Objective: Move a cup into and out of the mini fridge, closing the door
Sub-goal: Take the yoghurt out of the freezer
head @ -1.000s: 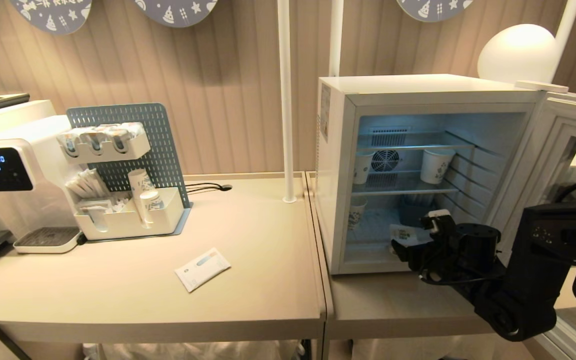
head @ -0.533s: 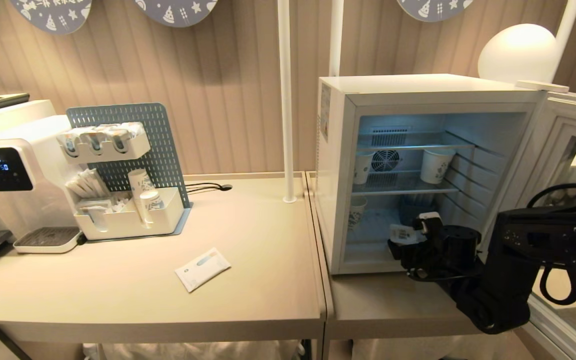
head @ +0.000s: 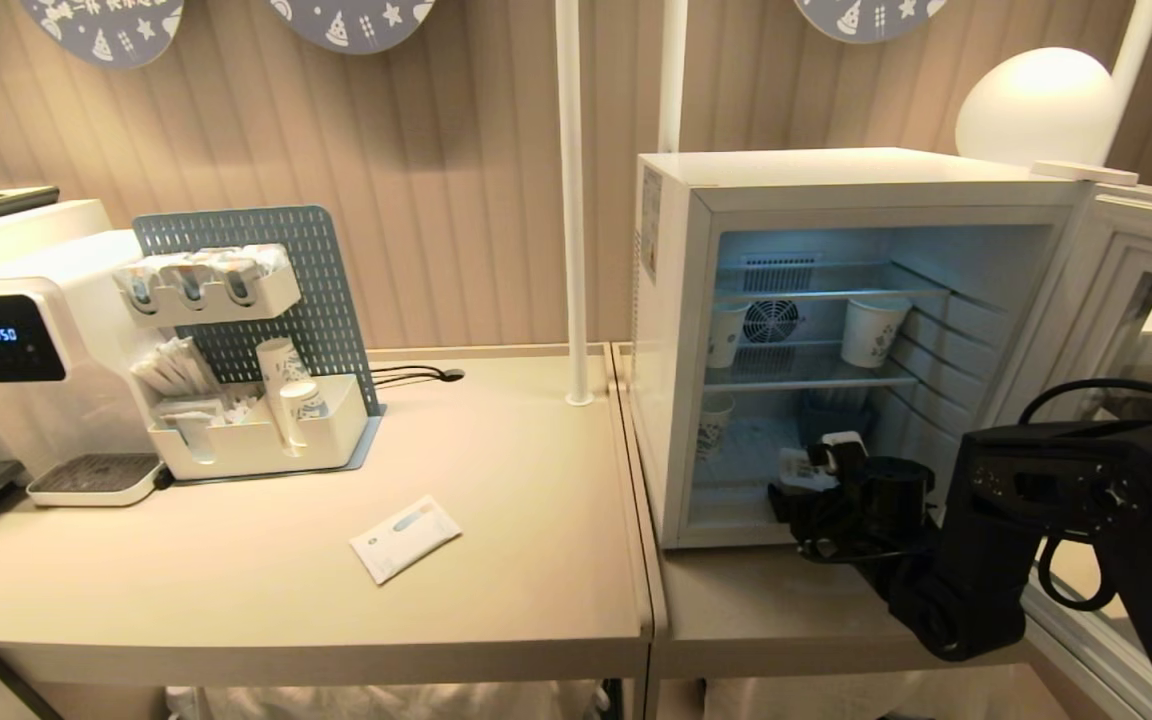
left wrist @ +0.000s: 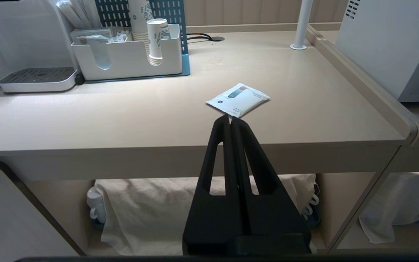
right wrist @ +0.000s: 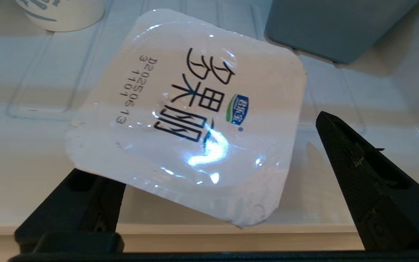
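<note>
I have the right gripper (head: 804,478) at the mouth of the boxy white-grey mini fridge (head: 836,340), low down at the bottom compartment. Its black fingers (right wrist: 362,171) stand wide apart, one on each side of the small squat white plastic cup (right wrist: 191,120) with the flat foil lid printed in dark characters and a date code. Right wrist view: the lid sits tilted between the fingers, one finger partly hidden under its edge, the other clear of it with a visible gap. I cannot tell whether the cup rests on the fridge floor or on the hidden finger.

Head view: the cup (head: 798,466) is just inside the front sill of the fridge, on the lowest level. Behind it sit a grey-blue box (right wrist: 336,25) and a patterned white paper cup (right wrist: 62,12). Two more paper cups (head: 872,330) stand on the wire shelf beside the fan.

The pale grey-framed glass door (head: 1126,330) is swung fully open to the right.

Left gripper (left wrist: 231,120): fingers pressed together, holding nothing, hanging in front of the beige table (left wrist: 158,120), tips pointing toward a small white sachet (left wrist: 238,99) lying flat on it.
</note>
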`<state>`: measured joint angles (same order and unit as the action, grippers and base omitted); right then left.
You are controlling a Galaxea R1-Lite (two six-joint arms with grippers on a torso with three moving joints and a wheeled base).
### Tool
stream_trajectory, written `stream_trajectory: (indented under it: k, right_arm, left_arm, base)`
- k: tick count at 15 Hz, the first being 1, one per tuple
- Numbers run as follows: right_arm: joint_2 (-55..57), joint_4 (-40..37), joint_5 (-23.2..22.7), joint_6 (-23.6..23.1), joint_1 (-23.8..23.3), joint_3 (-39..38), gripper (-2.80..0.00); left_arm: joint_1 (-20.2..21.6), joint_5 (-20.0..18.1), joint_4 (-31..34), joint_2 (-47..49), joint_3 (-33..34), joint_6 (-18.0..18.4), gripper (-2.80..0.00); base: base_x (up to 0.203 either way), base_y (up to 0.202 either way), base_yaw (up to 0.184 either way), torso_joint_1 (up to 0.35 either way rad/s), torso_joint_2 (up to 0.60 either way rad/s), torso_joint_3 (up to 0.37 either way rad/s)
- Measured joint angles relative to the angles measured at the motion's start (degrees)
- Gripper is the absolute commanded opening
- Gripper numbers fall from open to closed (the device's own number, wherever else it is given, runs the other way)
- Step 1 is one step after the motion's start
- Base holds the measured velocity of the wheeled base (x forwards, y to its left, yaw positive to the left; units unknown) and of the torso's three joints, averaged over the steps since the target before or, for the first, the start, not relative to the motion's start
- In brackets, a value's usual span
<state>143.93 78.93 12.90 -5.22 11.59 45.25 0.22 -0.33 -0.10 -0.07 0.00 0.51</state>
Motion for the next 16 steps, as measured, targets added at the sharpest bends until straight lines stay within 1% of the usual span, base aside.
stream_trajectory:
  k: [2, 3, 11, 14, 16]
  right_arm:
    - [-0.2, -0.5, 0.0, -0.3, 0.0, 0.0, 0.00]
    - [-0.4, -0.8, -0.1, -0.3, 0.0, 0.0, -2.80]
    - [-2.1, -1.8, -0.5, -0.3, 0.9, -0.5, -2.80]
    - [-4.2, 0.0, -0.3, 0.1, 0.9, -5.3, -2.80]
    - [-7.2, 2.1, -0.2, 0.2, 1.0, -10.5, -2.80]
  left_arm:
    - [0.0, 0.0, 0.0, 0.0, 0.0, 0.0, -2.80]
    - [0.0, 0.0, 0.0, 0.0, 0.0, 0.0, -2.80]
    - [0.0, 0.0, 0.0, 0.0, 0.0, 0.0, -2.80]
    - [0.0, 0.0, 0.0, 0.0, 0.0, 0.1, -2.80]
    - [0.0, 0.0, 0.0, 0.0, 0.0, 0.0, -2.80]
  base:
    - [0.000, 0.000, 0.000, 0.000, 0.00, 0.000]
    - [0.000, 0.000, 0.000, 0.000, 0.00, 0.000]
    - [0.000, 0.000, 0.000, 0.000, 0.00, 0.000]
    - [0.000, 0.000, 0.000, 0.000, 0.00, 0.000]
    - [0.000, 0.000, 0.000, 0.000, 0.00, 0.000]
